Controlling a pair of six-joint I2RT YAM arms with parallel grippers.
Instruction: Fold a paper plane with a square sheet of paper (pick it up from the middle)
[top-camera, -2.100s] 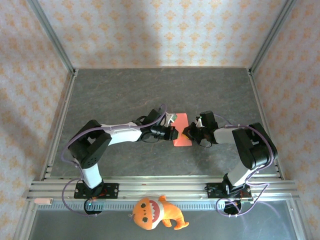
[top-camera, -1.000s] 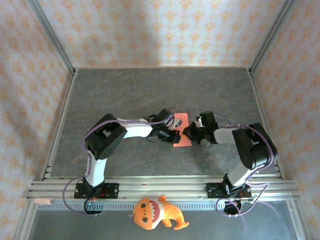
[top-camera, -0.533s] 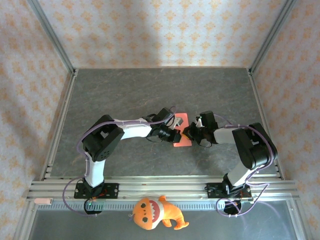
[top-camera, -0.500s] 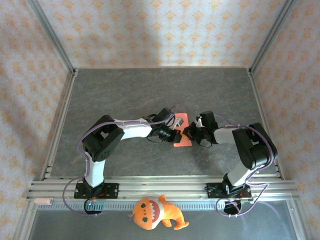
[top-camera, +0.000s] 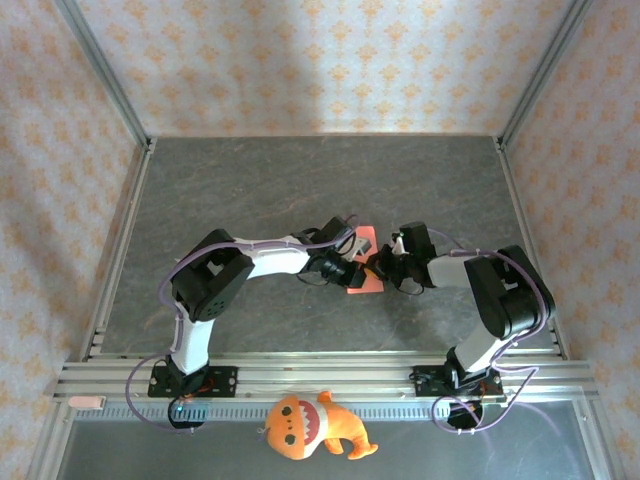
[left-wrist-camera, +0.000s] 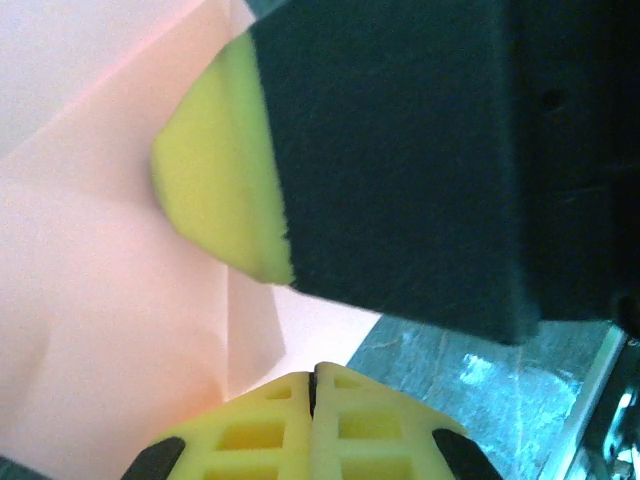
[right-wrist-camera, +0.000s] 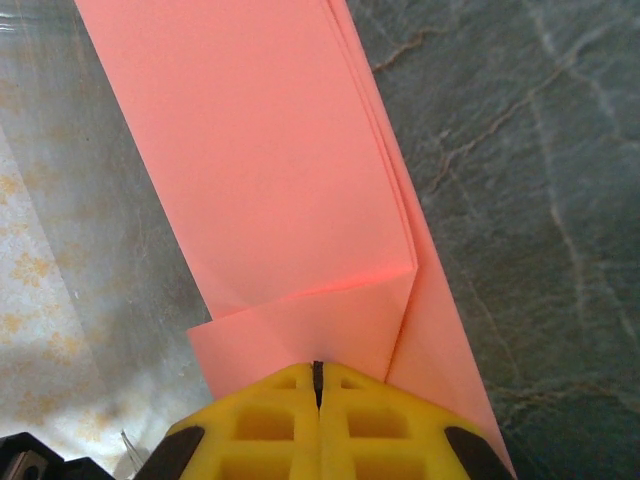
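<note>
The square sheet of paper (top-camera: 365, 284) is red-pink and partly folded, with a creased flap, and lies mid-table between both grippers. In the right wrist view its folded layers (right-wrist-camera: 270, 150) run right up to my right gripper (right-wrist-camera: 318, 372), which is shut on its near edge. From above, the right gripper (top-camera: 377, 264) sits at the sheet's right side. My left gripper (top-camera: 355, 265) rests over the sheet's left half. Its jaws (left-wrist-camera: 313, 372) are shut, with the tips against the paper (left-wrist-camera: 100, 300). The right gripper's yellow-and-black finger (left-wrist-camera: 215, 190) looms close in front of it.
The grey stone-patterned table (top-camera: 300, 180) stretches behind and to both sides of the arms. An aluminium rail (top-camera: 320, 375) runs along the near edge. An orange plush toy (top-camera: 312, 424) lies in front of that rail. Metal frame posts border the sides.
The left arm's elbow has swung and its gripper has slid right, from the paper's left edge onto the sheet. The right gripper and the paper have stayed put.
</note>
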